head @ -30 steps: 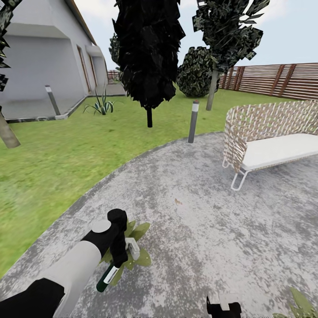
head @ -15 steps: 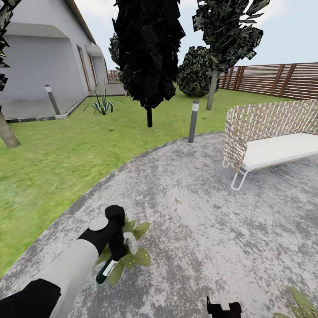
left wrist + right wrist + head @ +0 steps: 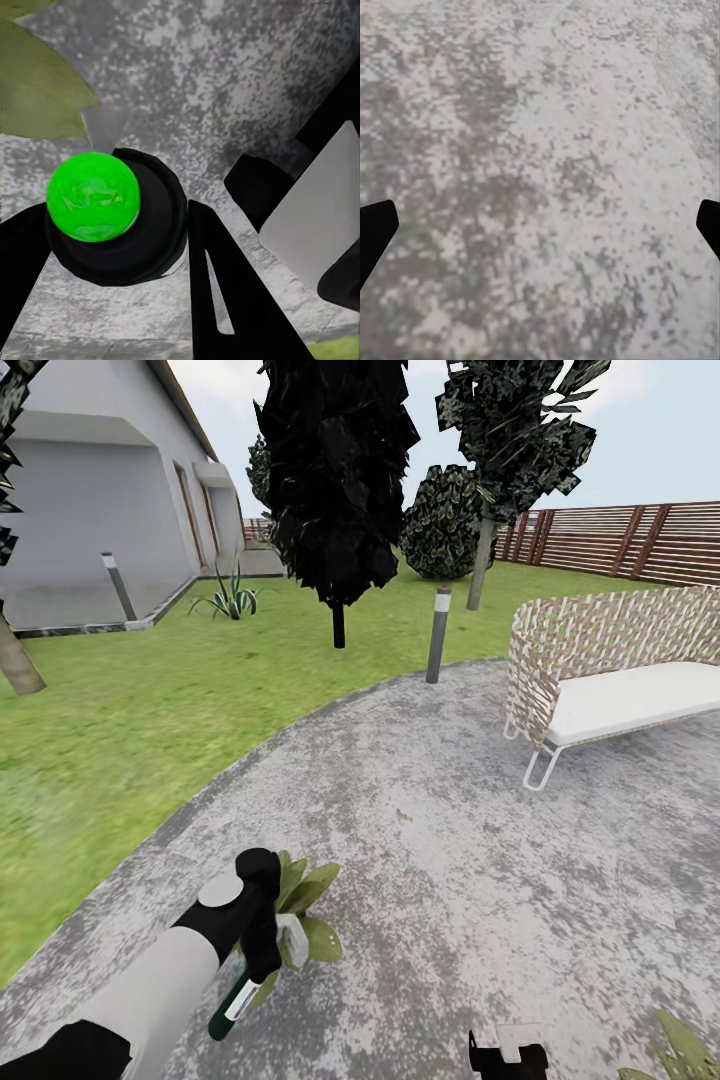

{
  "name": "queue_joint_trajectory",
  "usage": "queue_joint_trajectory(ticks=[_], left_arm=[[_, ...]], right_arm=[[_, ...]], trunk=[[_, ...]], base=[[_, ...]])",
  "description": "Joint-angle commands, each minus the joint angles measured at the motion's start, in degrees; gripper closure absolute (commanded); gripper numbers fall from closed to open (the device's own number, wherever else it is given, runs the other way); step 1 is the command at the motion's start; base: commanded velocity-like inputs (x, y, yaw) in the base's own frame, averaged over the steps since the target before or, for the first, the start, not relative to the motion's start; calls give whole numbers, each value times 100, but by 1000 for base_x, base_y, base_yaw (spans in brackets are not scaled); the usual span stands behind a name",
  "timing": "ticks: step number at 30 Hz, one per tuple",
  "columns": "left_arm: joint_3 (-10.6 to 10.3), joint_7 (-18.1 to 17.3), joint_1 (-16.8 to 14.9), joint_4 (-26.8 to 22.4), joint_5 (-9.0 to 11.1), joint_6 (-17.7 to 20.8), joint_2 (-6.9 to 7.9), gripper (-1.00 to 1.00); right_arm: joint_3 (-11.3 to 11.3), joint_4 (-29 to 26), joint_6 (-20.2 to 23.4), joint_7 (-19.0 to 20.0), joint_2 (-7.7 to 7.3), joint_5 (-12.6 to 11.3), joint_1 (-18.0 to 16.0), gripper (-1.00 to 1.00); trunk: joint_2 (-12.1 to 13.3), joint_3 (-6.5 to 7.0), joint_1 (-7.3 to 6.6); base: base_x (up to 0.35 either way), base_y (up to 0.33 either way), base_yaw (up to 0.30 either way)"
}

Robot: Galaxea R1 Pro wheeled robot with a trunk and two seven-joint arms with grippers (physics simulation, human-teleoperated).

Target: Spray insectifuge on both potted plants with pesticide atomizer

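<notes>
In the head view my left gripper (image 3: 262, 958) is shut on the pesticide atomizer (image 3: 232, 1002), a slim dark-green bottle with a white label, tilted with its upper end hidden in the gripper. It hangs just above one potted plant (image 3: 305, 888) on the paving, whose broad leaves spread beside the gripper. The left wrist view looks along the bottle (image 3: 112, 217), bright green at its end, between two black fingers (image 3: 214, 285). The second potted plant (image 3: 680, 1050) peeks in at the lower right corner. My right gripper (image 3: 508, 1057) is open over bare paving (image 3: 540, 187). No mist is visible.
Round grey mottled paving (image 3: 450, 860) borders the lawn (image 3: 120, 740). A wicker seat (image 3: 610, 680) stands at right, a bollard light (image 3: 437, 635) at the paving's far edge. Dark trees (image 3: 335, 490), a house (image 3: 100, 510) and a wooden fence (image 3: 620, 540) lie beyond.
My left gripper has drawn the atomizer slightly down and left, nearer the camera. More of the plant's leaves now show. The right gripper has not moved.
</notes>
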Motion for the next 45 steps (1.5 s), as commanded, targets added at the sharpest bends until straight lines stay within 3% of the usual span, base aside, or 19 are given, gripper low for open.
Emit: queue_joint_trajectory(ticks=[1, 8, 11, 14, 19, 38, 45], left_arm=[[-7, -54, -6, -26, -45, 63, -17, 100], [-31, -54, -16, -50, -47, 65, -259, 100], [-23, -54, -10, -27, -50, 61, -212, 100], [1, -54, -8, 5, -39, 57, 30, 100], [0, -54, 4, 27, -43, 40, 182, 100], [-42, -54, 72, 29, -52, 47, 128, 100], [-42, -54, 72, 29, -52, 47, 134, 100]], right_arm=[[-32, 4, -11, -36, 2, 61, -3, -100], [-32, 1, -11, -40, -6, 58, -3, -100], [-32, 2, -11, -40, -7, 57, -3, -100], [-32, 2, -11, -40, -7, 59, -3, -100], [-32, 1, -11, -40, -7, 59, -3, -100], [-32, 1, -11, -48, 0, 57, -3, -100], [-32, 1, -11, -47, 10, 57, -3, -100]], trunk=[[-2, -5, -1], [-2, -5, -1], [-2, -5, -1], [-2, -5, -1], [-2, -5, -1], [-2, -5, -1], [-2, -5, -1]], base=[[0, 0, 0], [0, 0, 0], [0, 0, 0], [0, 0, 0], [0, 0, 0], [70, 0, -1], [1, 0, -166]])
